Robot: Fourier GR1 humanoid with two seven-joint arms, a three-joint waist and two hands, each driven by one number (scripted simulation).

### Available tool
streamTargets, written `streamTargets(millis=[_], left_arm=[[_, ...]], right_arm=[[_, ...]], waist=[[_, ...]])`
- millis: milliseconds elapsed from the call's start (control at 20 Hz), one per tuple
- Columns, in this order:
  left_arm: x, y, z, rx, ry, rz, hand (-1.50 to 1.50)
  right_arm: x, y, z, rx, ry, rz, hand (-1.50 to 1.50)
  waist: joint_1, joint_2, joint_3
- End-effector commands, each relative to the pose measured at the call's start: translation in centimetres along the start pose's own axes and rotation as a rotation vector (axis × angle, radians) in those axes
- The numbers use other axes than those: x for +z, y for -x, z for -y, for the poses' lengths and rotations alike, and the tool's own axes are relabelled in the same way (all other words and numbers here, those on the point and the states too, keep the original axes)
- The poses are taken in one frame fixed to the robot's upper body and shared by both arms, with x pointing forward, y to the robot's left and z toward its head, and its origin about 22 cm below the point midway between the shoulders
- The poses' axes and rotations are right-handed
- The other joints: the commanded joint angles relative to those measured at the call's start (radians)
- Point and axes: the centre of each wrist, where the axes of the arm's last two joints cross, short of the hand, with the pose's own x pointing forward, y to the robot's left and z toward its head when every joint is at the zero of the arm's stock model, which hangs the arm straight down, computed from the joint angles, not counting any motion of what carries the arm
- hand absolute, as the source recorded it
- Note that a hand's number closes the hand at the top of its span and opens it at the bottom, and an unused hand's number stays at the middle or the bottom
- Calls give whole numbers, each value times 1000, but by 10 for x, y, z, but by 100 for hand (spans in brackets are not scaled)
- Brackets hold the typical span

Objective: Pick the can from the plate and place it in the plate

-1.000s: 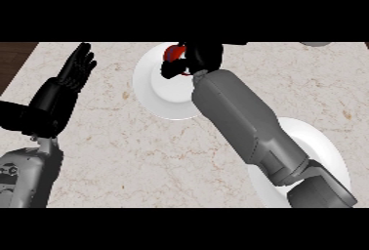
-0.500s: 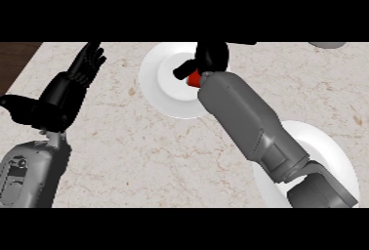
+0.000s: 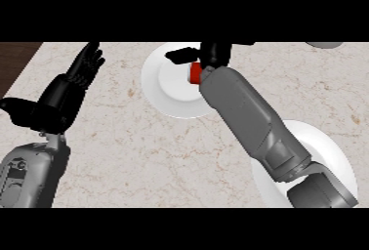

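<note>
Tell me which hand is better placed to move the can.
Right hand: it is beside the red can at the far plate, and the near plate lies under its forearm. The left hand rests open.

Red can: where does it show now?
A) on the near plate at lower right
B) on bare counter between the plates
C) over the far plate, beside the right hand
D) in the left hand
C: the can shows red against the far plate, close beside the right hand.
</note>
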Motion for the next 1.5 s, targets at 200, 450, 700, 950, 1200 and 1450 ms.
streamTargets(millis=[200,450,700,950,1200,1450], left_arm=[[10,7,-22,-11,-84,-38,0],[28,10,-25,-17,-99,-61,0],[25,9,-41,-28,-122,-69,0],[30,24,-35,-49,-147,-80,0],[40,26,-41,-28,-136,-74,0],[31,8,-31,-28,-117,-66,0]], right_arm=[[-3,25,10,-215,32,-30,-150],[-5,48,16,-262,73,-13,-150],[9,89,34,-249,31,29,-150],[9,114,80,-230,7,52,-150],[13,138,126,-208,-2,43,-150],[36,154,141,-197,32,64,-150]], waist=[[-82,-23,0],[-103,-31,0],[-136,-42,-1],[-147,-44,-1],[-138,-41,-1],[-135,-39,-1]])
